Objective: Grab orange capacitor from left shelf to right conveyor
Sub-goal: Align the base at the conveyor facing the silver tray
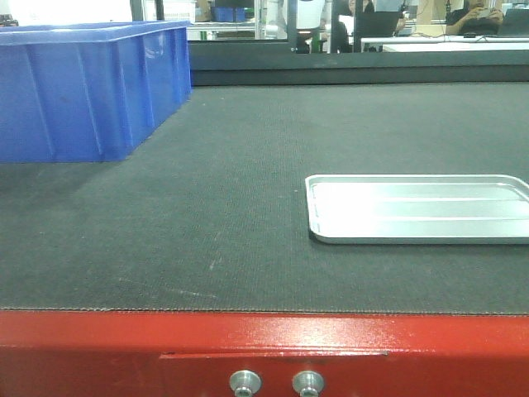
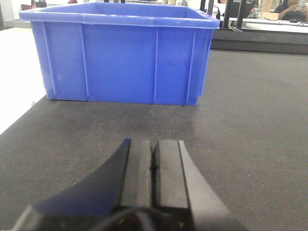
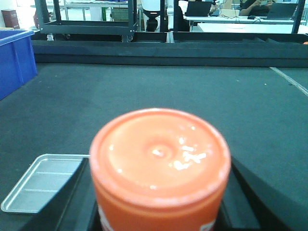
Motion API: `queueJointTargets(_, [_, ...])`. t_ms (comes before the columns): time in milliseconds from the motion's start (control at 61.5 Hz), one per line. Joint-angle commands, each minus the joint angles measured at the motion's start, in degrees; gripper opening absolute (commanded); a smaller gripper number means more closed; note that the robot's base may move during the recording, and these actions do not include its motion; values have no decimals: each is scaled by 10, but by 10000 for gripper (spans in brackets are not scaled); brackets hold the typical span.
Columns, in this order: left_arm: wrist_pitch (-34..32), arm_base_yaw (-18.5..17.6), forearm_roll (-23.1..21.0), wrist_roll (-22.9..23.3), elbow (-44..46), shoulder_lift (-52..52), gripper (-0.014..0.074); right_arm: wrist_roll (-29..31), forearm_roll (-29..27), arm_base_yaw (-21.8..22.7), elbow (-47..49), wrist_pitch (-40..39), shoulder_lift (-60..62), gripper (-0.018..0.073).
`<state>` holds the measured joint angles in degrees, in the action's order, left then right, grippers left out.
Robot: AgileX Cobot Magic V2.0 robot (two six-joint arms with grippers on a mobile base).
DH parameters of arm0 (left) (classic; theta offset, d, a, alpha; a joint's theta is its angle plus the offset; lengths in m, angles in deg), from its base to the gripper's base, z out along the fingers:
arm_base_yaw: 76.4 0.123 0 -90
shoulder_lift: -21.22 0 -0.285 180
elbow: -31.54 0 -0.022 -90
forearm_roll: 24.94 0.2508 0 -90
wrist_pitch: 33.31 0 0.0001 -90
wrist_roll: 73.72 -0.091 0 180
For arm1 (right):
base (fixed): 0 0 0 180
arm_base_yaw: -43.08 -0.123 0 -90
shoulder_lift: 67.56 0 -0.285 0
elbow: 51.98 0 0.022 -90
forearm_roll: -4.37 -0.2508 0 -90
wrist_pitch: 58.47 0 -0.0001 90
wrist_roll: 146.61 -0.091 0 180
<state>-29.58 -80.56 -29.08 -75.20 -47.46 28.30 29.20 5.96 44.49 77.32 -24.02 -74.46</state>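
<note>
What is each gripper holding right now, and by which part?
The right gripper clamps the orange cylindrical capacitor by its sides, below the flat top. The left gripper is shut, empty.

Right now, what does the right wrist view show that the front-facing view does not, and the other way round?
Only the right wrist view shows the orange cylinder, gripped in the right claw close under the camera, above the dark grey belt. Only the front-facing view shows the red front edge of that belt, with two silver bolts. Both show the belt itself, the silver tray lying on it and the blue bin at the left.
</note>
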Motion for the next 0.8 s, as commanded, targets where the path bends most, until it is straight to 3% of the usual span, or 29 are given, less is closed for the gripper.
queueJointTargets(0, [-51, -4, -1, 1, 3, -7, -127, 2, 1, 0, 16, -54, 1, 49])
queueJointTargets(423, [-51, -4, -1, 1, 3, -7, -127, 2, -6, 0, 20, -81, -20, 49])
queueJointTargets(635, [-51, -4, -1, 1, 3, -7, -127, 3, -88, -1, 68, -144, -186, 49])
queueJointTargets(781, [-51, -4, -1, 1, 3, -7, -127, 15, -93, -37, 74, -252, -288, 49])
